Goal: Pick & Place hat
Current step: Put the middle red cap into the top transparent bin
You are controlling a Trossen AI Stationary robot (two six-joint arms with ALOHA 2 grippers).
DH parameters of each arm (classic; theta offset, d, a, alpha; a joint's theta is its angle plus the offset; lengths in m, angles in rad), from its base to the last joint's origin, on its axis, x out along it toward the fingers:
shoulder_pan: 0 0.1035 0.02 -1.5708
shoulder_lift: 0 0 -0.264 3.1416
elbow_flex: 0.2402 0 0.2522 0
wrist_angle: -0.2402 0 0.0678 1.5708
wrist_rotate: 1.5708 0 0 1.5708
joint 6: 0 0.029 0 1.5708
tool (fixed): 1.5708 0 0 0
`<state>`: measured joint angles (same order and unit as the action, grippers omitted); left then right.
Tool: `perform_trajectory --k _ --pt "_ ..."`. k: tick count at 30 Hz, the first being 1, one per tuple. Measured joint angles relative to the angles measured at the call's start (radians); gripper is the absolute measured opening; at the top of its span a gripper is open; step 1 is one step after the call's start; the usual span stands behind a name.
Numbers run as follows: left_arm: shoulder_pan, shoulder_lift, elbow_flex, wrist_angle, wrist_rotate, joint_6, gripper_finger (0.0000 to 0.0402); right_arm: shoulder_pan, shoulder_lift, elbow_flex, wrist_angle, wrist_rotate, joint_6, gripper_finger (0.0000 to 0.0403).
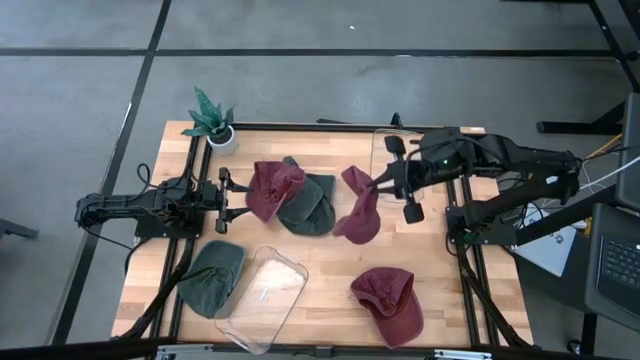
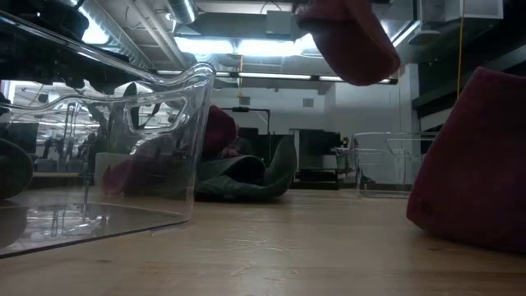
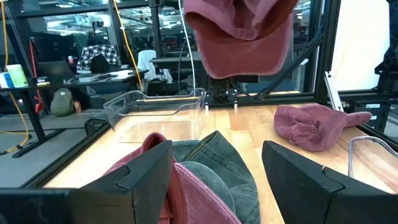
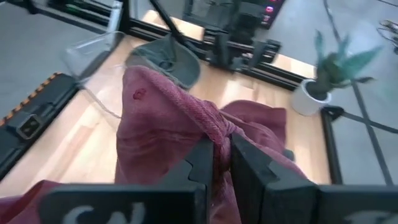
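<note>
My right gripper (image 1: pixel 385 182) is shut on a maroon hat (image 1: pixel 360 212), held above the table's middle. The hat also shows hanging in the low view (image 2: pixel 349 41) and the left wrist view (image 3: pixel 242 31). My left gripper (image 1: pixel 226 200) is open and empty at the table's left, its fingers (image 3: pixel 146 177) just short of a second maroon hat (image 1: pixel 272 188). That hat lies partly on a dark green hat (image 1: pixel 310 206). A third maroon hat (image 1: pixel 388 303) lies near the front right. Another green hat (image 1: pixel 212 275) lies at the front left. My right gripper pinches a bunched fold of the maroon hat's cloth (image 4: pixel 214 127) between its two shut fingers. The fingers come from the table's right, slanting down. The hat hangs slack below the fingers, and its lower end (image 2: pixel 353 66) is clear of the table.
A clear plastic bin (image 1: pixel 262 297) lies at the front middle. A second clear bin (image 1: pixel 398 150) stands at the far right under the right arm. A small potted plant (image 1: pixel 212 120) stands at the far left corner.
</note>
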<state>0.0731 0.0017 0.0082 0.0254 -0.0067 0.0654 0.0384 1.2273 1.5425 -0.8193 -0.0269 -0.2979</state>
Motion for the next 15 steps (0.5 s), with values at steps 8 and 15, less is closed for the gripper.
perform_trajectory --k 8,15 --pt "0.000 0.000 0.000 0.000 0.000 0.000 0.0245 -0.125 -0.010 0.000 -0.017 0.000 0.005 0.0043" --pt "0.000 0.000 0.000 0.000 0.000 0.000 0.0245 -0.238 -0.013 0.000 -0.019 0.000 0.021 0.0043"
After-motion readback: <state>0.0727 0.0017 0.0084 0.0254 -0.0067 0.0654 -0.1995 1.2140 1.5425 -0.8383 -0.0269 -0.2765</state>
